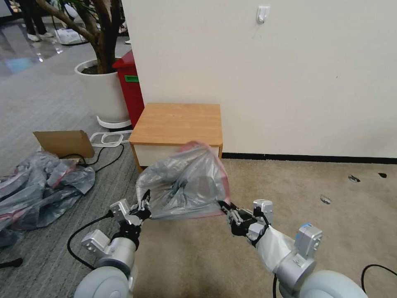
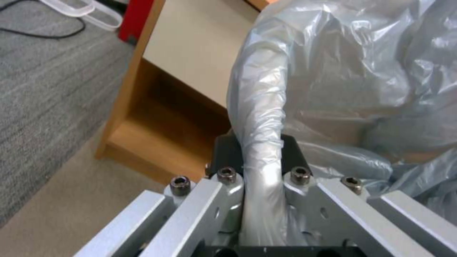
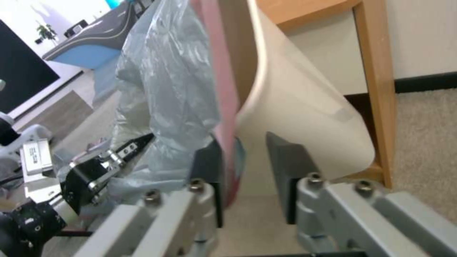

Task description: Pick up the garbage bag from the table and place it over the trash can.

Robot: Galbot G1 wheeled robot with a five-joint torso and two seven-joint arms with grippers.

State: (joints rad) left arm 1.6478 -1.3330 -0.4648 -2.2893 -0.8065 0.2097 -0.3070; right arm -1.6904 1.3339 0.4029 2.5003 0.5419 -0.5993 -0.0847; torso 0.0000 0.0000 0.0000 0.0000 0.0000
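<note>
The garbage bag, translucent grey with a pink-red rim band, hangs stretched between my two grippers in front of the table. My left gripper is shut on a twisted strand of the bag. My right gripper is at the bag's other corner. Its fingers stand apart in the right wrist view, with the pink rim lying against one pad. The cream trash can stands just behind that rim, against the table's front, and the bag drapes beside it.
A heap of grey and pink bags lies on the floor at the left, with a cardboard piece and cables near it. A red bin and a white planter stand left of the table. Open beige carpet lies to the right.
</note>
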